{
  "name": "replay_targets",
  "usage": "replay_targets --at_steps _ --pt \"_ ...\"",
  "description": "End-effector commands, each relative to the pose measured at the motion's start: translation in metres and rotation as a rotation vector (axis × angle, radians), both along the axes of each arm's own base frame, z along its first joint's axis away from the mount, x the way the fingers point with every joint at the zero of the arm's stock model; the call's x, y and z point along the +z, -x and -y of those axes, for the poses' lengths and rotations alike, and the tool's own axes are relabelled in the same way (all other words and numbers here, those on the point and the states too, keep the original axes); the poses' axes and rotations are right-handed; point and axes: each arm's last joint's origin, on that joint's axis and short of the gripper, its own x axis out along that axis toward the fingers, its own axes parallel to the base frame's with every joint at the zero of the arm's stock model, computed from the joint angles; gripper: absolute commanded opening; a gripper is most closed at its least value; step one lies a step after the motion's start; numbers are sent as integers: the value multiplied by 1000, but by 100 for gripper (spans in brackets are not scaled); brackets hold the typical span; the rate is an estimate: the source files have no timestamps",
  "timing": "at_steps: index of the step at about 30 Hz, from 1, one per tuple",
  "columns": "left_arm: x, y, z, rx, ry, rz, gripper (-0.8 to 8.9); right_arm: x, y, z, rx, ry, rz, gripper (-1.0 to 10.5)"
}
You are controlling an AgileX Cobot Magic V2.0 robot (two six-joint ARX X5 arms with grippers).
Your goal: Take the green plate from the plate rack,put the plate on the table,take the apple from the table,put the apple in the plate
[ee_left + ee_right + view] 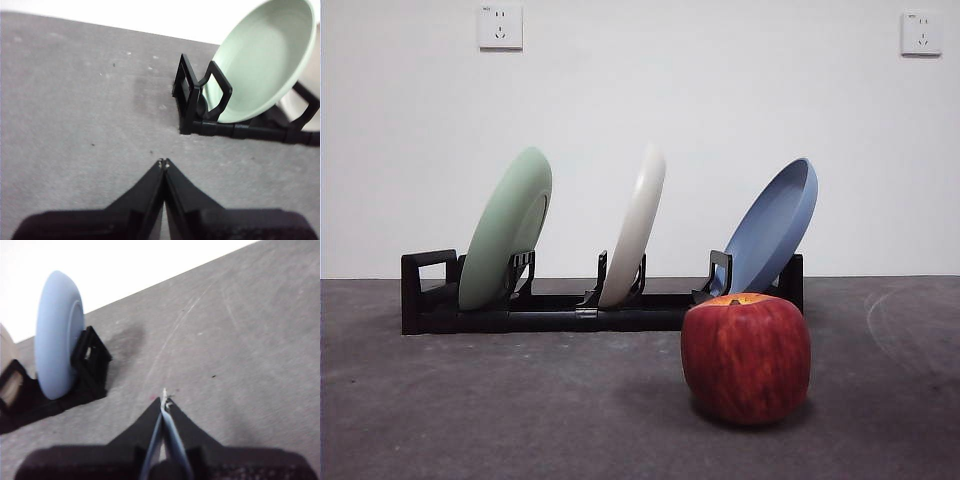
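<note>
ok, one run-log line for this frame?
stage: not started | green plate: in plate rack | apple: on table | left pincer: shut, empty | right pincer: shut, empty

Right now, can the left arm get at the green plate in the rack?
Probably yes. The left gripper hangs with jaws shut over bare table, and the green plate leans at the near end of the plate rack with nothing between them. It must open first.
</note>
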Motion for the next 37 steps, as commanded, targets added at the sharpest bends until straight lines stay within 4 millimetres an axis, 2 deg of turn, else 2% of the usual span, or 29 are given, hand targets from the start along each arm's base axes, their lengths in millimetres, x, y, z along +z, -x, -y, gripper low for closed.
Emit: replay_targets --at_steps 1,6,12,18,23,26,30,35,37 --pt "2 -1 1 -19 118 27 -1 3 0 -1 24 -51 14 -3" --pt "17 0 6 -177 189 85 -5 26 4 -1 26 -39 66 -10" --pt "53 3 8 -262 206 58 -6 76 3 -2 68 -5 98 -9" --pt "104 -3 10 -328 225 -9 -5 137 -9 -6 209 13 29 -9" --pt "151 -17 14 -462 245 -73 -5 184 -27 -12 441 -26 -48 -8" --pt "178 -27 16 -544 251 -133 -5 206 -38 -15 584 -77 -100 -2" --pt "211 -42 19 -621 210 -213 -5 224 -50 -19 702 -110 -164 2" --pt "243 -62 25 -679 131 -299 -4 233 -63 -30 790 -72 -249 13" --pt "251 -72 28 -695 117 -325 -1 234 -68 -36 814 -65 -277 92"
